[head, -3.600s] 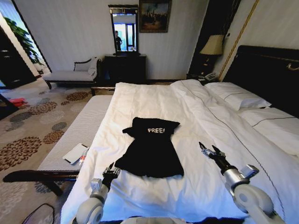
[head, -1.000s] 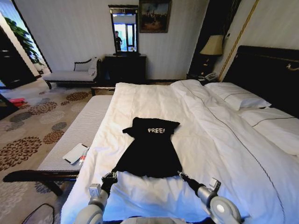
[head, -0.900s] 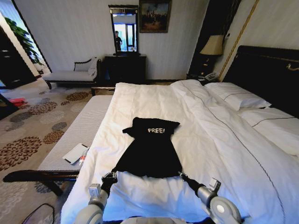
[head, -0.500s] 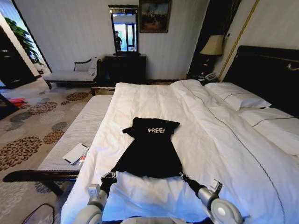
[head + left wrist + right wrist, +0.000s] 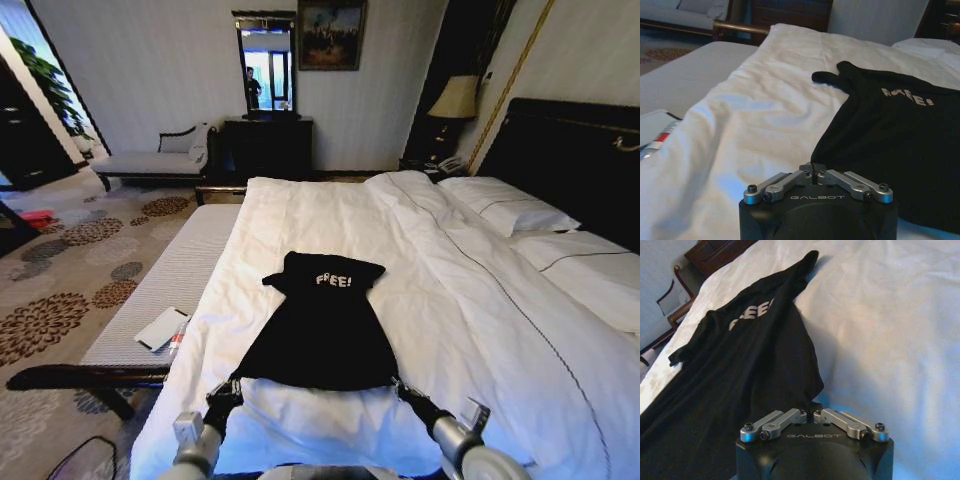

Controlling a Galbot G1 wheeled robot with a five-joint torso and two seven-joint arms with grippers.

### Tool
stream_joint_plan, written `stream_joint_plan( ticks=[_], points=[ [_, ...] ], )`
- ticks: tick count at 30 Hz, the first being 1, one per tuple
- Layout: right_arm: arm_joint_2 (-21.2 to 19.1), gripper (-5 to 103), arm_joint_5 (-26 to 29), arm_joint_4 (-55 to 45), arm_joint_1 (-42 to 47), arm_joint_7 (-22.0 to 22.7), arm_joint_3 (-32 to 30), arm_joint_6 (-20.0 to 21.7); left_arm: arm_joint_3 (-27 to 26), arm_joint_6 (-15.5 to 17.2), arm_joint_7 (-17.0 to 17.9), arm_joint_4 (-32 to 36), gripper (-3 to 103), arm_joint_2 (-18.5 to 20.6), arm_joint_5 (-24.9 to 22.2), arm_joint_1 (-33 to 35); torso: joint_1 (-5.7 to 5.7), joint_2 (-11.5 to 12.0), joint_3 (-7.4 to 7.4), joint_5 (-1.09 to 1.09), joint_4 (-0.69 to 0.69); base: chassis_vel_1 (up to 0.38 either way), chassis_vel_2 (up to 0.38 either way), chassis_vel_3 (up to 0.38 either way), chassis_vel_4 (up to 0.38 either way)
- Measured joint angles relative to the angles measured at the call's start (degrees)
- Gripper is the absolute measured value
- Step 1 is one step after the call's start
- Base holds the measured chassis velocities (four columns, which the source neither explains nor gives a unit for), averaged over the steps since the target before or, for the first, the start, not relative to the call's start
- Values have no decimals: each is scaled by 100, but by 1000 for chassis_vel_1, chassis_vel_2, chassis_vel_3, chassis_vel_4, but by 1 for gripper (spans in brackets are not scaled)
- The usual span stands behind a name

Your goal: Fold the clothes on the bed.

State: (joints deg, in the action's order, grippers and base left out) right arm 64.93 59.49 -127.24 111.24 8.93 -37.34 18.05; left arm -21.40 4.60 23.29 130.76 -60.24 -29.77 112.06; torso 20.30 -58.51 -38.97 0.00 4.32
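Note:
The clothes point(image 5: 320, 330), a black garment with white "FREE!" lettering at its far end, lie flat on the white duvet of the bed point(image 5: 470, 300). My left gripper point(image 5: 231, 384) is shut on the near left corner of the hem. My right gripper point(image 5: 399, 383) is shut on the near right corner. In the left wrist view the left gripper point(image 5: 812, 168) pinches the black fabric point(image 5: 890, 135) at its corner. The right wrist view shows the right gripper point(image 5: 810, 409) closed on the cloth point(image 5: 740, 370) in the same way. The hem is stretched straight between the two grippers.
A grey upholstered bench point(image 5: 170, 270) runs along the bed's left side, carrying a white flat item point(image 5: 160, 328) and a small bottle point(image 5: 178, 340). Pillows point(image 5: 505, 205) and the dark headboard point(image 5: 570, 150) lie to the right. A dresser point(image 5: 265, 145) stands at the far wall.
Both grippers have drawn back toward me with the hem corners, pulling the near edge closer and wider. Earlier the right gripper came in from the right, where it stood open.

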Motion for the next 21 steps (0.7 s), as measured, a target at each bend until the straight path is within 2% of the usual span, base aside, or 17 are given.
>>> stream_joint_plan(
  ticks=[9, 21],
  points=[
    [177, 1, -166, -178, 591, -110, -335, -119, -251, -409, 2, 307, 0, -23, 235, 709, 0, 0, -1, 0, 1, 0, 0, 0, 0],
    [529, 1, -704, -262, 1174, -206, -250, -391, -170, -861, 97, 250, 0, -117, 616, 1339, -1, 0, 0, 0, 1, 0, 0, 0, 0]
  ],
)
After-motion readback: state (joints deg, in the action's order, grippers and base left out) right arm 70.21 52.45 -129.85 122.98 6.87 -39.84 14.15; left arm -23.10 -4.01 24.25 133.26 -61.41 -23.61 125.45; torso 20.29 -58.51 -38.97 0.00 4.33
